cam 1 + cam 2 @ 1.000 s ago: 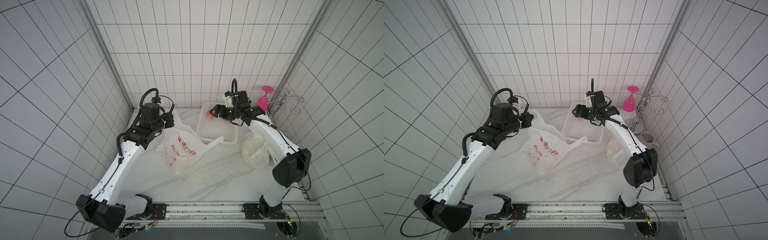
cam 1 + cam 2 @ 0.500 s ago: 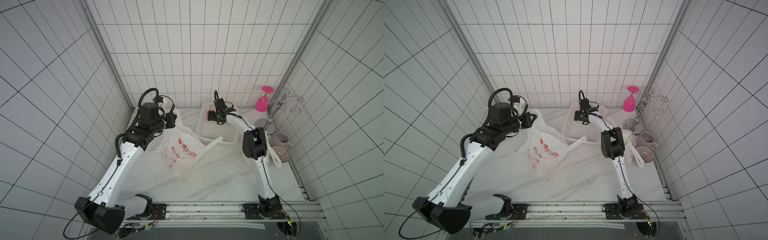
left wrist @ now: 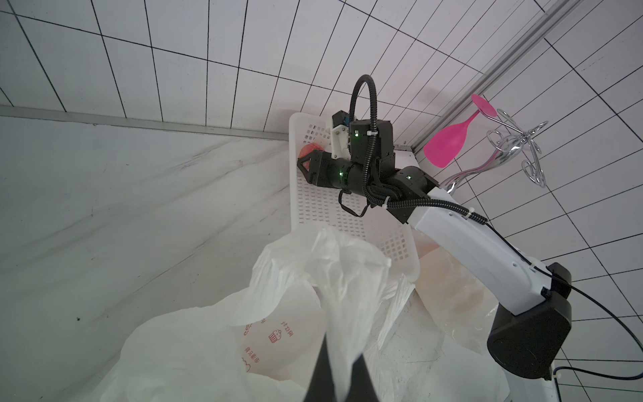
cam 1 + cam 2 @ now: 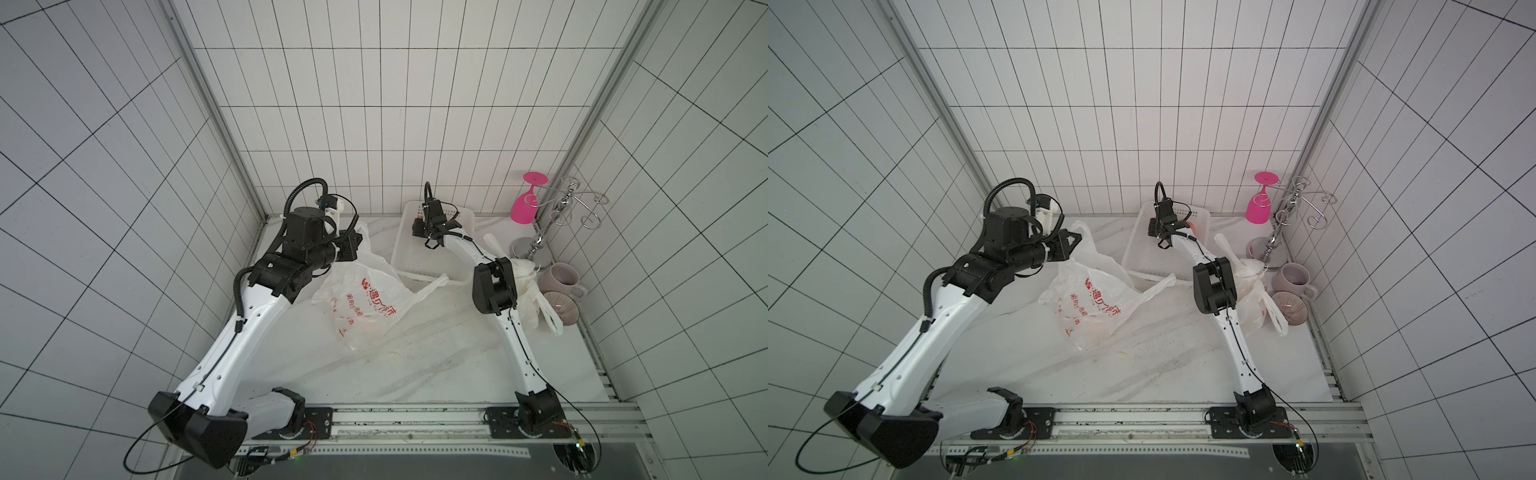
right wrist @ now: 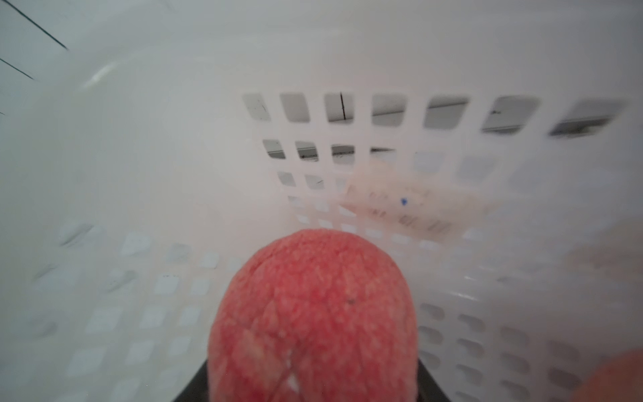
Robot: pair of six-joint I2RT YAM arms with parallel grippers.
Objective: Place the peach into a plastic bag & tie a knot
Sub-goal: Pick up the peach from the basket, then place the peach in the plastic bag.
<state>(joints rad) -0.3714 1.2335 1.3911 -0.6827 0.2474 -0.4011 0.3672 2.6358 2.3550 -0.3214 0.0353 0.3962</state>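
The peach (image 5: 313,313) sits in the far end of the white basket (image 4: 405,266), between the jaws of the right claw (image 3: 305,160). The claw grips it: dark jaw edges lie tight against both flanks in the right wrist view, though the fruit hides the fingertips and cuts off at the frame's edge. That view is blurred, so a pale label (image 5: 414,205) on the basket wall cannot be read. An orange-red shape (image 5: 622,379) is cropped at the corner, too little to name. In both top views the wrist covers the claw and nearly all of the fruit. The left claw (image 3: 342,358) is closed on a bunched handle of the plastic bag (image 4: 365,299), which slumps on the table (image 4: 415,365) just beside the basket, one loose handle touching its near rim. The cloudy, red-printed film does not show what is inside. A second bag (image 4: 527,286) is half hidden behind the right arm's elbow, next to a mug (image 4: 561,277) and a bowl (image 4: 562,308). A pink glass (image 4: 524,206) hangs upside down on a wire rack (image 4: 559,208).
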